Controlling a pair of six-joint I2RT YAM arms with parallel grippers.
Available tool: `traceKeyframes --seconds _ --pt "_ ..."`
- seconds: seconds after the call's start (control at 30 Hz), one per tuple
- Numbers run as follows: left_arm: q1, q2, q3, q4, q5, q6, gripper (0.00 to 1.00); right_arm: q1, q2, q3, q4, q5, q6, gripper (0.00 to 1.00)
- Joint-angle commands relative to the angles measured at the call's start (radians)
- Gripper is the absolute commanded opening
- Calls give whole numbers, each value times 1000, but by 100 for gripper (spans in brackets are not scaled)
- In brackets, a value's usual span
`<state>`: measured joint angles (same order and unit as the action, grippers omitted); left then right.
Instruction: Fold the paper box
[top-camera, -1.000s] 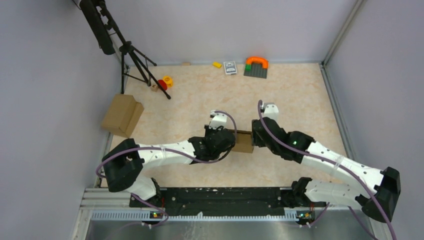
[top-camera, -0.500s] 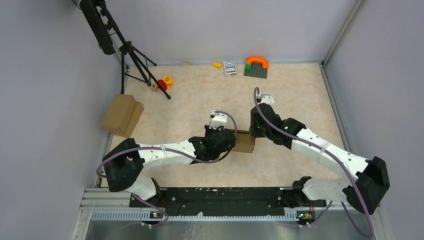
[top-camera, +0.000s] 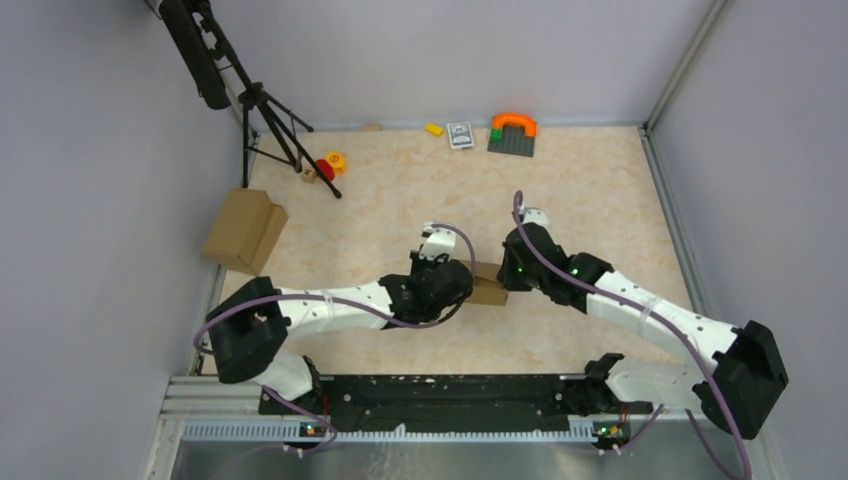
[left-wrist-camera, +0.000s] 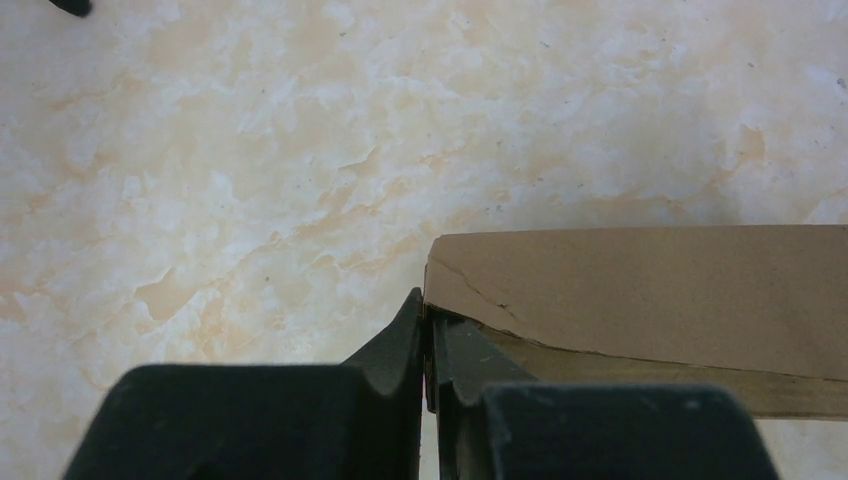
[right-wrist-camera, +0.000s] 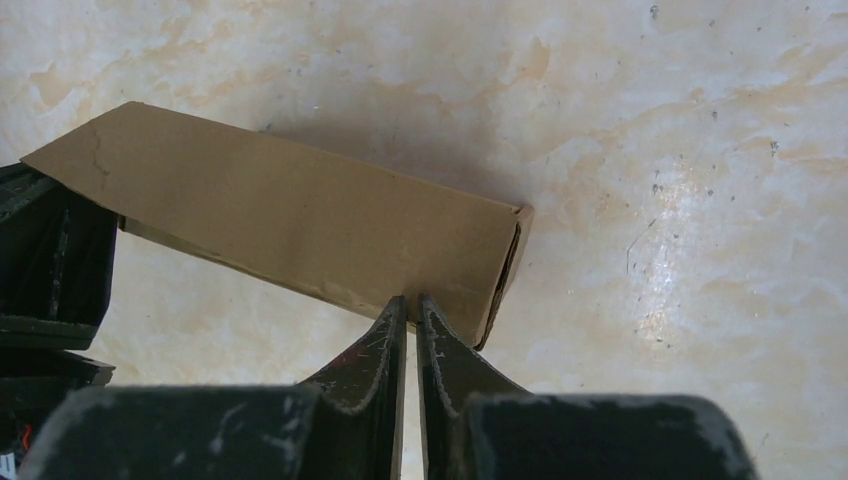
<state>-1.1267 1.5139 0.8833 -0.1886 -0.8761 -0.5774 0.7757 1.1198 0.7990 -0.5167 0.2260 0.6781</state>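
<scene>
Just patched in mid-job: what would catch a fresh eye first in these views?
The small brown paper box at the centre of the table is pinched from both sides. The left gripper is shut at one corner, and the right gripper is closed on its long edge near the open end. Next come a bulkier brown carton by the left wall and toy blocks along the far edge.

Marbled beige tabletop (top-camera: 420, 190); plain grey walls (top-camera: 450, 50).
</scene>
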Motion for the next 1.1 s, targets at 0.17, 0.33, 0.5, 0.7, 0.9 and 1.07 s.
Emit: traceKeyframes --seconds 0.17,0.33,0.5,0.7,0.9,1.07 --pt "-9 -13 70 -213 102 -20 28 -5 48 35 -95 75 -35 6" --pt "-9 -71 56 -237 176 -12 40 -6 48 42 -100 92 -41 6" --pt "-8 -143 60 -296 244 -4 46 -5 44 42 -100 95 -46 6" --pt "6 -234 85 -342 365 21 50 -6 52 47 -100 98 -50 6" --pt "180 -306 55 -217 654 30 16 -6 54 51 -102 95 -56 6" --pt "251 -296 79 -154 739 38 0 -6 55 50 -102 94 -56 6"
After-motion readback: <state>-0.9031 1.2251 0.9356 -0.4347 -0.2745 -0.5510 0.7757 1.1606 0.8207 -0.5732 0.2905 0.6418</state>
